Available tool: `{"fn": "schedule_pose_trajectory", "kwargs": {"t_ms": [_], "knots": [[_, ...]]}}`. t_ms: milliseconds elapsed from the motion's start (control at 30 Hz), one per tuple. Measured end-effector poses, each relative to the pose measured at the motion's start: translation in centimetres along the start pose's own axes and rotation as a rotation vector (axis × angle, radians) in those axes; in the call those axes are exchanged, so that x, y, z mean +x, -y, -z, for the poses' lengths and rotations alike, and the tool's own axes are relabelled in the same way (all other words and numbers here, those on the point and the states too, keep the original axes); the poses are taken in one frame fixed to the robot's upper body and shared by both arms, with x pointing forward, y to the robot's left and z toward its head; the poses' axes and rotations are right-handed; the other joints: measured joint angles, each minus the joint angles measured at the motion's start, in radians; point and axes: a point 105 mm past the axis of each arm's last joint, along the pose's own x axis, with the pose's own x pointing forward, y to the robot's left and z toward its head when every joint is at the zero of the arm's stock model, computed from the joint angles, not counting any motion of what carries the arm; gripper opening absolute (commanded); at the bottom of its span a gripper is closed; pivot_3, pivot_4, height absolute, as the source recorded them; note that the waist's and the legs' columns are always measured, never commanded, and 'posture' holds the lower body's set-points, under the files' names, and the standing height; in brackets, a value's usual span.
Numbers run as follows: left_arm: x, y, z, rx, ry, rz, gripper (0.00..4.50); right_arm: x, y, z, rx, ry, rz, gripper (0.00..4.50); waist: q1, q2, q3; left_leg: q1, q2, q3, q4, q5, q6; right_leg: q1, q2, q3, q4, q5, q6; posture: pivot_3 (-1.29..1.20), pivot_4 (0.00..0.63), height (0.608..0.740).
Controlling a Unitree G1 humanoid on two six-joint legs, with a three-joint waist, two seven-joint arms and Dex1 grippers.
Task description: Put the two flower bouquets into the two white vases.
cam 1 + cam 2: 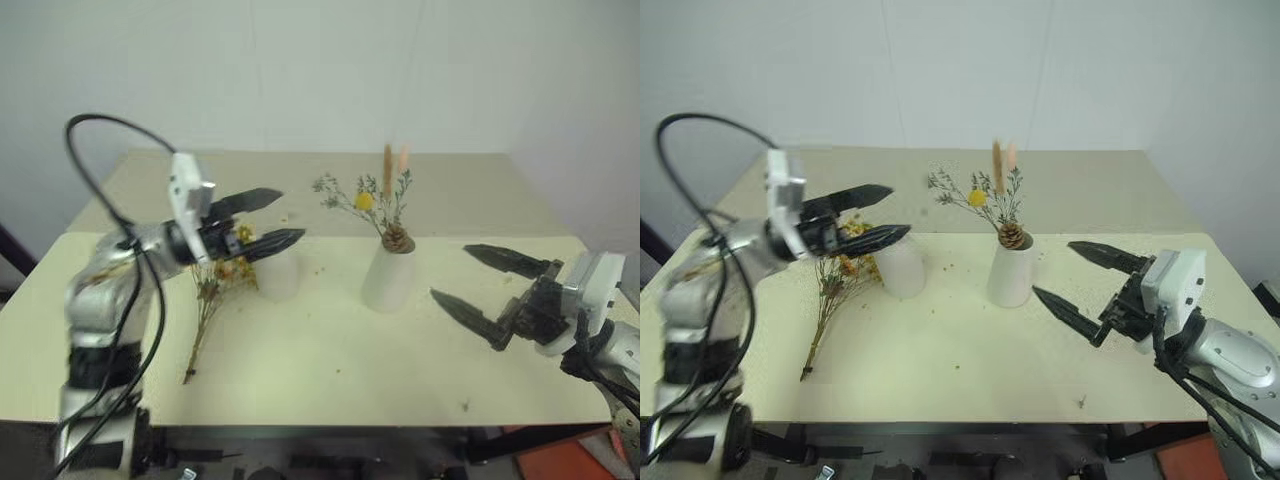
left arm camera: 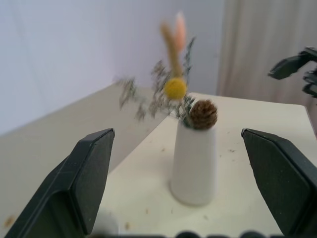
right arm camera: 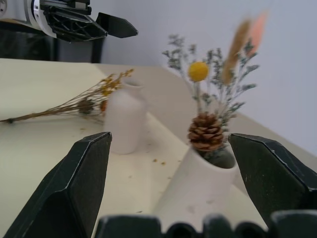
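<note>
The table [image 1: 330, 380] carries everything, with both vases standing mid-table, well apart from its edges, so either arm can reach them. The left gripper [image 1: 262, 220] hangs above the round vase [image 1: 278, 272], its fingers spread wide and empty. The right gripper [image 1: 480, 285] hovers beside the cone vase [image 1: 388, 280], also spread and holding nothing — likely standing by. The cone vase already holds the sprig [image 1: 380, 205], upright, its pine cone resting at the rim, so that half looks done. The yellow bunch [image 1: 215, 290] lies flat on the table, flower heads against the round vase, stems trailing toward the front edge — not yet placed, and I judge it the left gripper's next job.
</note>
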Motion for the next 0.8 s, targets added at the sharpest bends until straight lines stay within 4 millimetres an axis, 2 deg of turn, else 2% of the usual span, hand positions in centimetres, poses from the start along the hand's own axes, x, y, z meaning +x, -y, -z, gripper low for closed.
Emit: {"fn": "schedule_pose_trajectory", "kwargs": {"t_ms": [167, 333, 533, 633, 800], "knots": [[-3.3, -0.8, -0.2, -0.033, -0.066, -0.340, 4.50, 1.3, -1.6, 0.7, 0.036, -0.018, -0.161, 4.44, 0.003, -0.001, 0.000, 0.000, 0.000, -0.001, 0.000, 0.000, 0.000, 0.000, 0.000, -0.001, 0.000, 0.000, 0.000, 0.00, 0.150, 0.740], [-6.3, -1.2, 0.6, -0.044, -0.217, -0.645, 4.50, 2.5, -1.8, 1.0, 0.060, -0.003, -0.243, 4.44, 0.006, -0.001, 0.000, 0.000, -0.001, -0.001, 0.000, 0.000, 0.000, 0.000, 0.000, -0.001, 0.000, 0.000, 0.000, 0.00, 0.150, 0.740], [-8.2, -1.5, 2.9, -0.128, -0.391, -0.779, 4.50, 3.2, -1.9, 1.2, 0.083, -0.005, -0.352, 4.44, 0.004, -0.001, 0.000, 0.000, -0.001, -0.002, 0.000, 0.000, 0.000, 0.000, 0.000, -0.001, 0.000, 0.001, -0.001, 0.00, 0.150, 0.740], [-9.3, -1.9, 5.1, -0.196, -0.468, -0.836, 4.50, 3.3, -2.2, 1.1, 0.078, -0.015, -0.419, 4.44, 0.001, -0.001, 0.000, 0.000, -0.001, -0.002, 0.000, 0.000, 0.000, 0.000, 0.000, -0.001, 0.000, 0.001, -0.002, 0.00, 0.150, 0.740], [-9.4, -3.0, 7.3, -0.324, -0.483, -0.922, 4.50, 3.4, -2.4, 1.5, 0.083, -0.028, -0.447, 4.44, 0.014, -0.001, 0.000, 0.000, -0.002, -0.002, 0.000, 0.000, -0.001, 0.000, 0.000, -0.001, 0.000, 0.001, -0.002, 0.00, 0.150, 0.740]]}}
